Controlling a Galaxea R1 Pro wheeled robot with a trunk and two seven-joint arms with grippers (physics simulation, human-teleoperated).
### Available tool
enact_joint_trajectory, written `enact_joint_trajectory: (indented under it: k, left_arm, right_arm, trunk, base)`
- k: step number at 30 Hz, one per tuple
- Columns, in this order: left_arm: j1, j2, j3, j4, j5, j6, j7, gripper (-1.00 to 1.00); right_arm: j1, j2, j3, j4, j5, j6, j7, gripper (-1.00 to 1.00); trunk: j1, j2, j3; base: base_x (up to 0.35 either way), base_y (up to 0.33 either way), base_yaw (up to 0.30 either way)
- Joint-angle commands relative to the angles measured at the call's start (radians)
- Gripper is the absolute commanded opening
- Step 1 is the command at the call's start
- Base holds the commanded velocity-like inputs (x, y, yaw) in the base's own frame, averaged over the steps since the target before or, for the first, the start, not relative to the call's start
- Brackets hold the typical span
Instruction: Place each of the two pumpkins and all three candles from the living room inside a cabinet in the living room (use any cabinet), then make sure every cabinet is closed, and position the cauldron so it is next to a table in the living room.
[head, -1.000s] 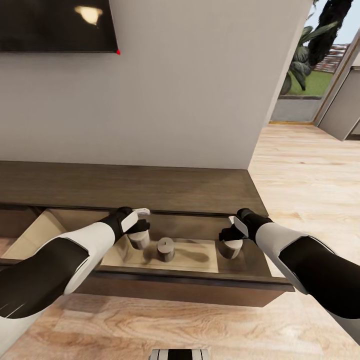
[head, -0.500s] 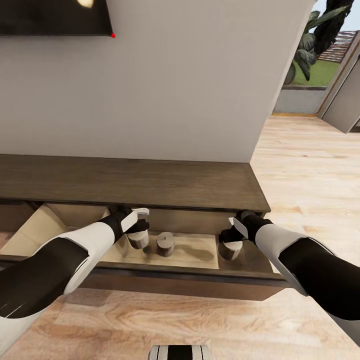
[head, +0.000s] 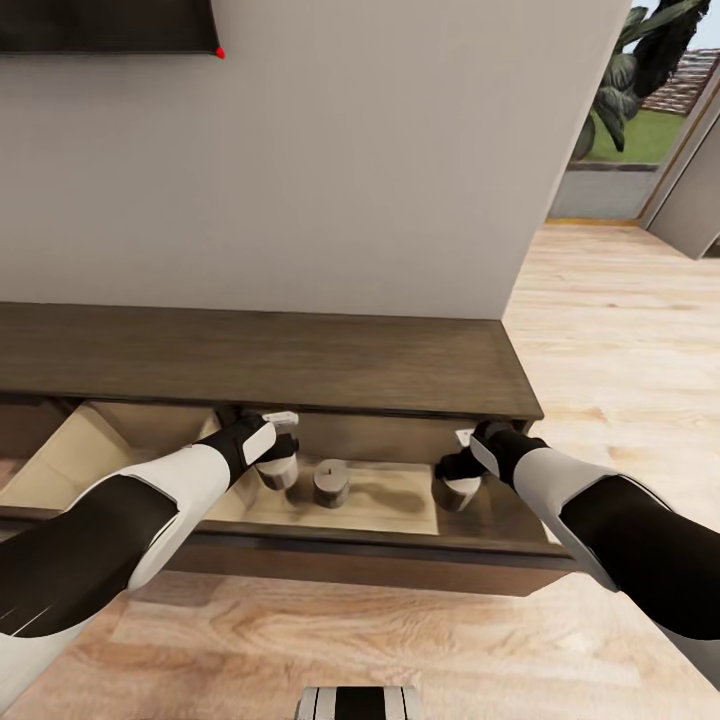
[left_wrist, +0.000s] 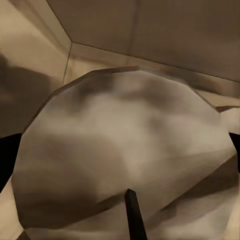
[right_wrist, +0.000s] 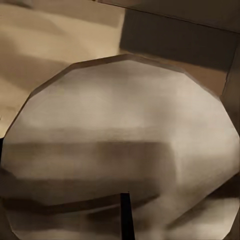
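Cabinet (head: 300, 360): drawer (head: 380, 497) pulled open, beige interior exposed. Three candles inside. Left gripper (head: 282, 440) holds the left candle (head: 279, 470) between its fingers near the drawer's back wall, upright. Right gripper (head: 455, 463) grips the right candle (head: 456, 491) at the drawer's right end. Middle candle (head: 331, 483) stands free on the drawer floor between them, just beside the left one. Wrist views show each held candle's top face (left_wrist: 125, 160) (right_wrist: 120, 150) close up.
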Motion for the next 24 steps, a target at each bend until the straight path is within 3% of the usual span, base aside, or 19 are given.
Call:
enact_joint_trajectory:
  k: [1,10,13,19,20,24]
  left_arm:
    - [-0.001,0.000,-0.008,-0.001,0.009,0.000,0.005,-1.00]
    - [-0.001,0.000,-0.008,0.001,0.009,-0.004,0.006,-1.00]
    - [-0.001,0.000,-0.008,0.000,0.009,-0.007,0.006,-1.00]
    - [-0.001,0.000,-0.008,0.000,0.009,-0.009,0.006,-1.00]
    - [-0.001,0.000,-0.008,0.000,0.009,-0.010,0.006,-1.00]
    - [-0.001,0.000,-0.008,0.000,0.010,-0.010,0.006,-1.00]
  right_arm:
    - [-0.002,0.000,0.009,0.003,-0.005,-0.009,0.010,-1.00]
    - [0.003,-0.002,0.009,0.003,0.036,-0.086,0.048,-1.00]
    - [0.008,-0.006,0.009,0.003,0.042,-0.093,0.050,-1.00]
    - [0.010,-0.008,0.009,0.003,0.045,-0.096,0.051,-1.00]
    - [0.010,-0.008,0.009,0.003,0.045,-0.097,0.051,1.00]
    - [0.013,-0.012,0.009,0.003,0.044,-0.106,0.052,1.00]
  trunk:
    - [0.000,-0.001,-0.005]
    - [0.001,-0.001,-0.016]
    - [0.003,-0.002,-0.028]
    - [0.003,-0.002,-0.028]
    - [0.003,-0.002,-0.028]
    - [0.003,-0.002,-0.028]
  base:
    - [0.000,0.000,0.000]
    - [0.000,0.000,0.000]
    - [0.000,0.000,0.000]
    - [0.000,0.000,0.000]
    - [0.000,0.000,0.000]
    - [0.000,0.000,0.000]
